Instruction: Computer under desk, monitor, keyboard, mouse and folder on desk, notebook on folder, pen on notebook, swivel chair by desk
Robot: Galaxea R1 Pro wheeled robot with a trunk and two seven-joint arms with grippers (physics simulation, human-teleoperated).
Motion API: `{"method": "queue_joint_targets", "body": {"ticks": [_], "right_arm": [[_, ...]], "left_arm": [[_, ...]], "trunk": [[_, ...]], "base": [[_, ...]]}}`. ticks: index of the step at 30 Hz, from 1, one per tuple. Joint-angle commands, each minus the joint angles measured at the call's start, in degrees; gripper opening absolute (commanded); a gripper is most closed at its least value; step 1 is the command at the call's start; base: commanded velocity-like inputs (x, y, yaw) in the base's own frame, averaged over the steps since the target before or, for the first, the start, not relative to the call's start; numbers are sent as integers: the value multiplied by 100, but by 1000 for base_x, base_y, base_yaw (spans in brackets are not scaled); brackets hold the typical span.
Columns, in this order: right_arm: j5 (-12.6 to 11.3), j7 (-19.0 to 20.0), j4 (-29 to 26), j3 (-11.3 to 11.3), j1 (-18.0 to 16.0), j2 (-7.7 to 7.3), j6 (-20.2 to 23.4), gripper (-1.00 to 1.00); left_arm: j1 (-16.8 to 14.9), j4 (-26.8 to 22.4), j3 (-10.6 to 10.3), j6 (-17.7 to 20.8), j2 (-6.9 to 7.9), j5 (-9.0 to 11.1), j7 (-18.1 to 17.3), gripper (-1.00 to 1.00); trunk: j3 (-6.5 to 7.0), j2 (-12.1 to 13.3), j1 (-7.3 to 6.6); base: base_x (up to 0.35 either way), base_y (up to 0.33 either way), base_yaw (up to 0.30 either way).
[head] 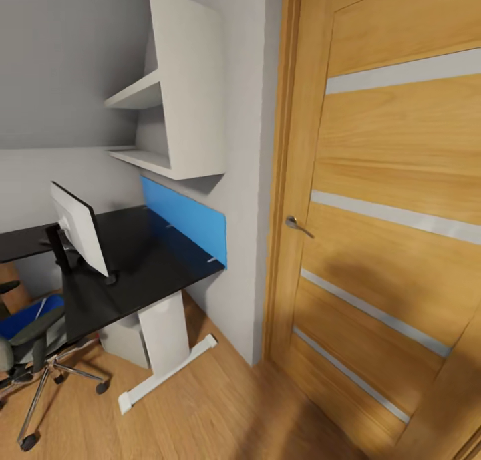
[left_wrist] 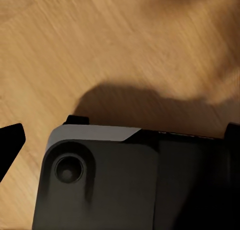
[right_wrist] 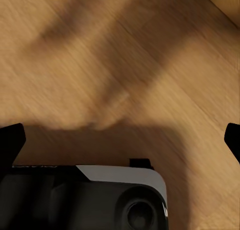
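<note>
1. Right now the robot is facing a wooden door (head: 394, 213) and the wall corner; the table (head: 143, 260) sits off to its left, under white wall shelves (head: 177, 86) and a blue wall panel (head: 187, 219).
2. Monitor (head: 80, 227) is already on the table, seen from its white back. Computer (head: 125, 340) looks like the pale box under the table by the white leg. Swivel chair (head: 30, 353) is at the table's near end, the folder (head: 23, 316) on its seat with what seems to be the pen (head: 40, 306) lying on it. Keyboard, mouse, notebook: can't spot them.
3. Left gripper (left_wrist: 120, 135): fingertips spread wide, nothing between them, floor (left_wrist: 100, 50) below. Right gripper (right_wrist: 120, 135): same, spread and empty over the floor.
4. Judgement: early stage, most placements are not yet done.
5. Risks:
   - Tight corner; turning toward the table could clip the door or wall.
   - Chair is on casters; a nudge from the base rolls it and may dump the folder.
   - Reaching across the table could knock the monitor.
</note>
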Motion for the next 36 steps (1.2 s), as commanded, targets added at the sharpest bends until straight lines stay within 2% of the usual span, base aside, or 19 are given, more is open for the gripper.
{"method": "queue_joint_targets", "body": {"ticks": [1,7,16,23,26,29,32,36], "right_arm": [[-2,-5,4,-2,-3,1,-21,100],[1,-34,2,-2,-3,0,-32,100],[2,-171,-158,-2,-3,-41,-35,100],[2,-186,-192,-2,-3,-66,-35,100],[2,-188,-196,-2,-3,-69,-38,100],[2,-188,-198,-2,-3,-75,-50,100],[2,-188,-196,-2,-3,-98,-118,100],[2,-188,-192,-3,-3,-121,-201,100]], "left_arm": [[1,-22,6,-9,-7,39,3,100],[1,-185,2,-12,-68,48,8,100],[1,-801,-1,-17,-82,50,9,100],[1,-888,34,-40,-65,107,3,100],[1,-806,88,-177,51,298,-43,100],[1,-595,134,-500,165,568,-240,100],[1,-500,148,-789,207,677,-377,100],[1,-456,156,-953,243,728,-443,100]], "trunk": [[-9,-5,1],[-28,-5,1],[-76,-5,1],[-117,-5,1],[-135,-5,1],[-153,-5,1],[-171,-5,1],[-195,-5,1]], "base": [[0,0,260],[0,0,251],[0,0,213],[0,0,196],[0,0,194],[0,0,195],[0,0,195],[0,0,195]]}}
